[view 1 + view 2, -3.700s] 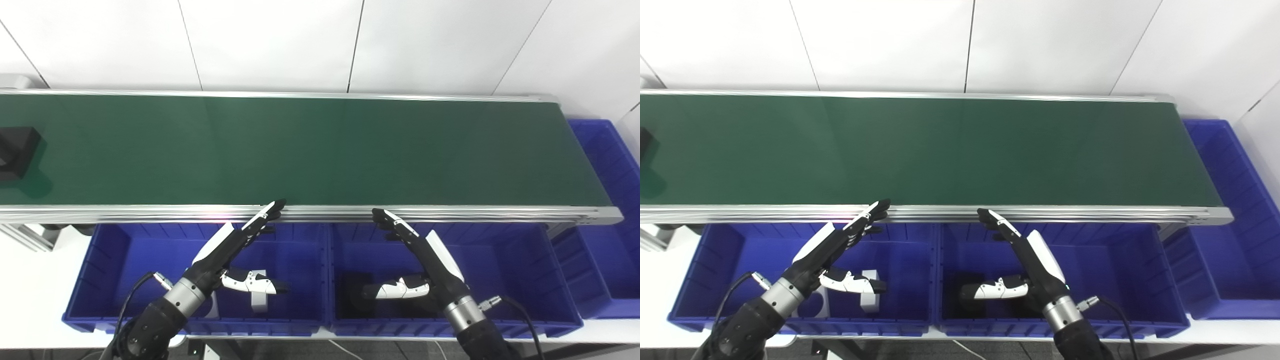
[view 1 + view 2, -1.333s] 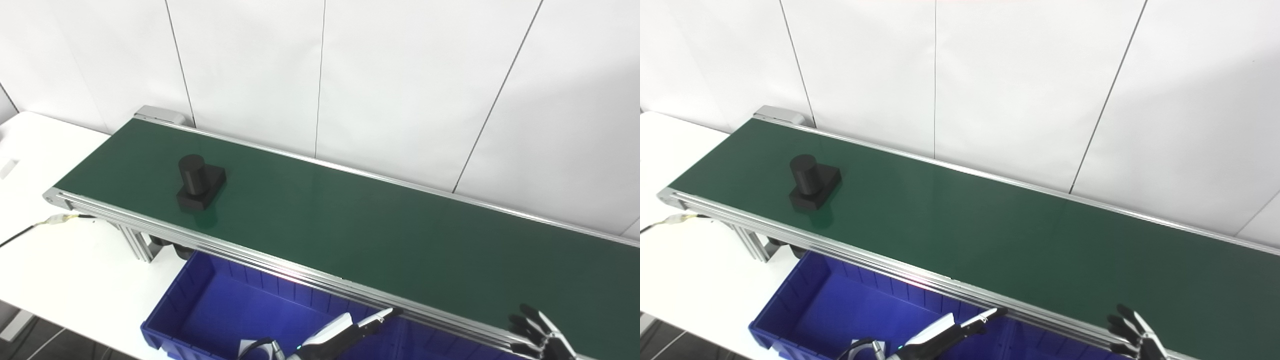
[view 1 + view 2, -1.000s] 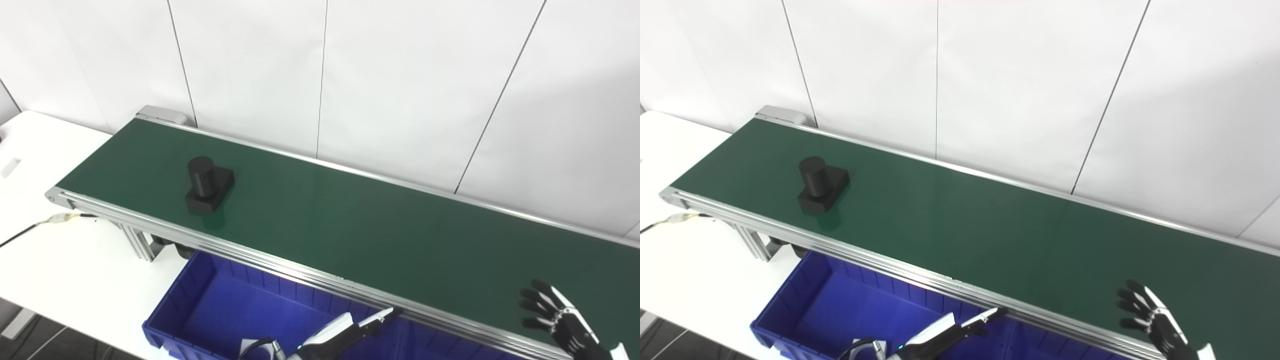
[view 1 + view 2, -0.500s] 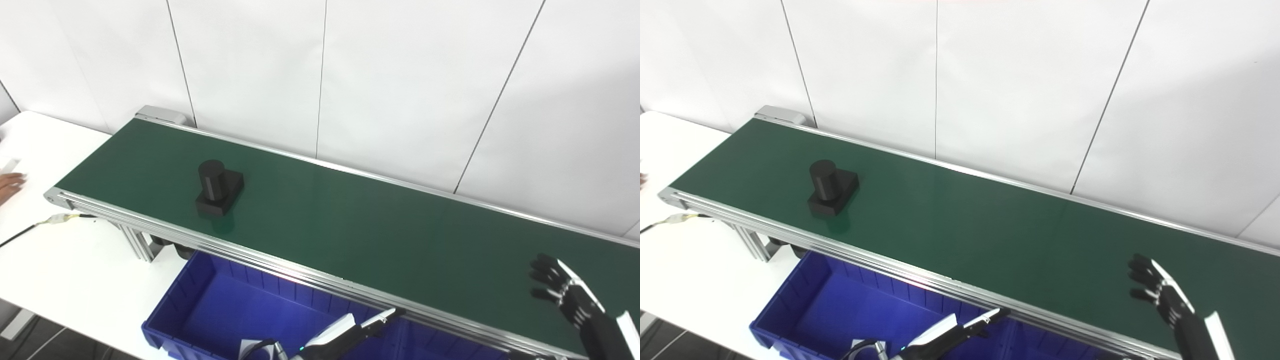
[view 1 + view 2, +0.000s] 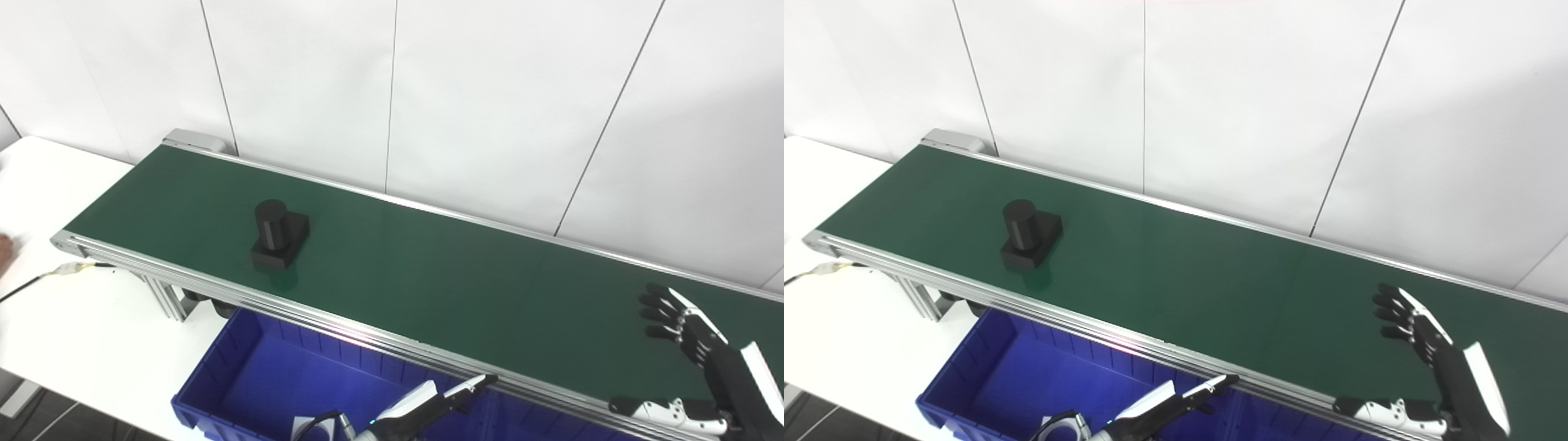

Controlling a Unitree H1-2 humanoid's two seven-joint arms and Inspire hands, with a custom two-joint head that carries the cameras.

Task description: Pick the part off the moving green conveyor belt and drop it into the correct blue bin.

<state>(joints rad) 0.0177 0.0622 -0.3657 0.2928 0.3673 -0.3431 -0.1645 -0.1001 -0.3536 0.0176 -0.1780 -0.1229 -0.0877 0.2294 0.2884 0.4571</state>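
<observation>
One black plastic part (a cylinder on a square base) rides the long green conveyor belt at left of centre. Right hand, lower right, fingers spread, empty; left hand, bottom centre over the blue plastic bin, fingers extended, empty.

Green conveyor belt is running diagonally from upper left to lower right, carrying one black part, a cylinder standing upright on a square base, near its left end. Right hand is hovering over the belt's right portion, fingers spread, thumb out, holding nothing. Left hand is lying flat, fingers extended, over a blue bin below the belt's near rail.
</observation>
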